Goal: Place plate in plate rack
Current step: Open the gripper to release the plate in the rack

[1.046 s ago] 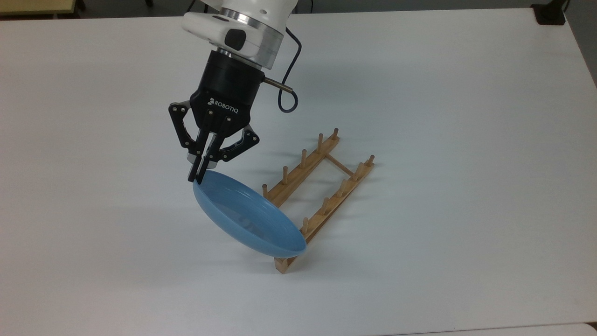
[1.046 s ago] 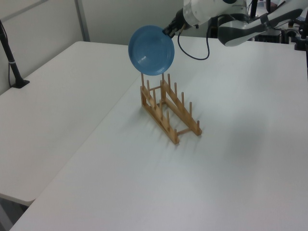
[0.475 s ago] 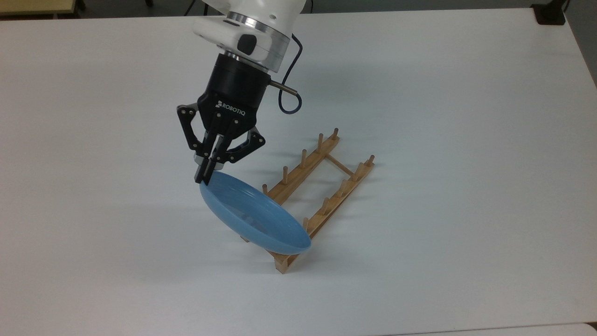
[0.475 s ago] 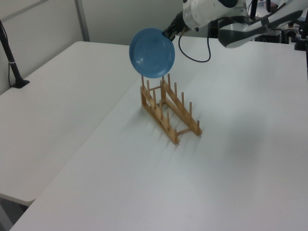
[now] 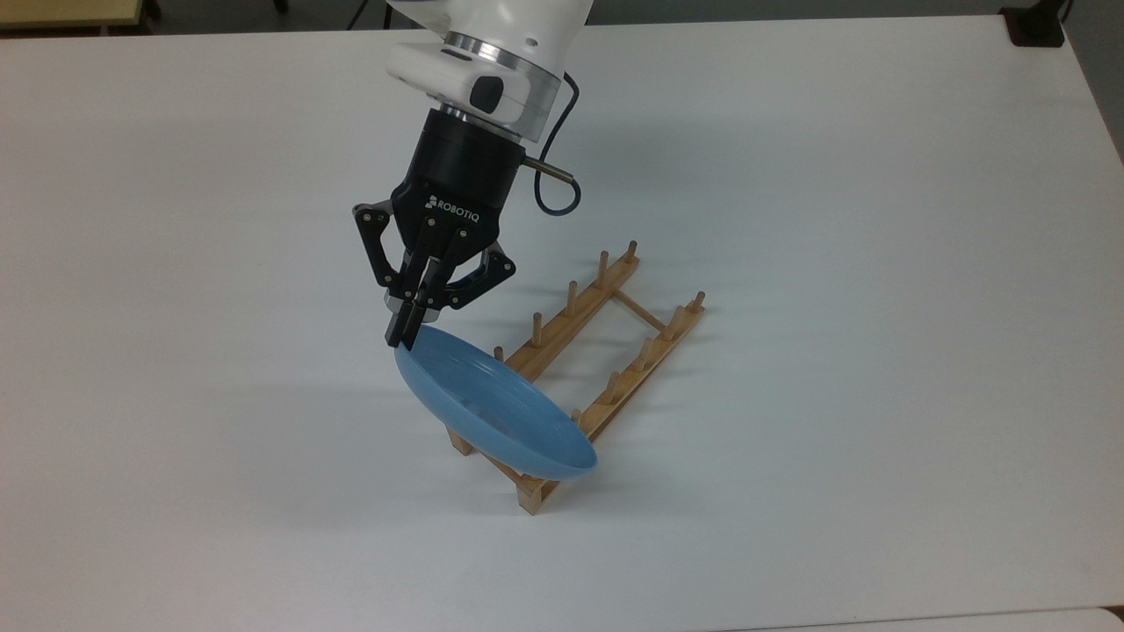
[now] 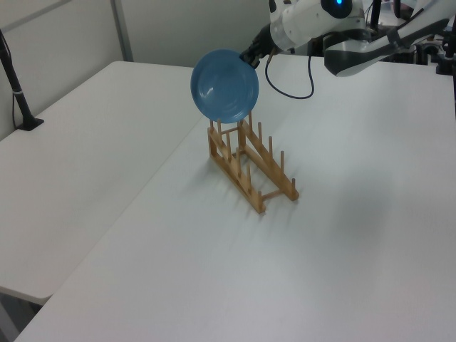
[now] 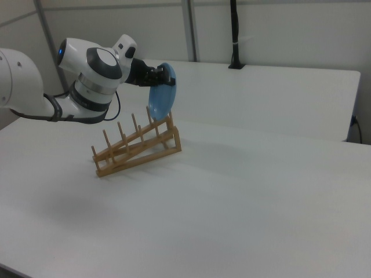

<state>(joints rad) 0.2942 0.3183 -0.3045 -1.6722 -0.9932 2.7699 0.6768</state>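
My gripper (image 5: 406, 338) is shut on the rim of the light-blue plate (image 5: 492, 408), which hangs tilted on edge in the air. The plate (image 6: 225, 85) hovers just above the end pegs of the wooden plate rack (image 6: 251, 165), at the left view's far end of it. In the top view the plate covers the rack's (image 5: 606, 329) lower-left end. The right view has the plate (image 7: 162, 99) over the right end of the rack (image 7: 137, 146), held by the gripper (image 7: 164, 76) from the right view's left.
The rack stands on a wide white table (image 5: 878, 263) with bare surface all around. A black post (image 6: 18, 92) is clamped at the left view's left table edge. The same black post (image 7: 235, 35) stands at the back in the right view.
The gripper has carried the plate toward the top view's right and slightly lower, bringing it further over the rack's end. The rack has not moved.
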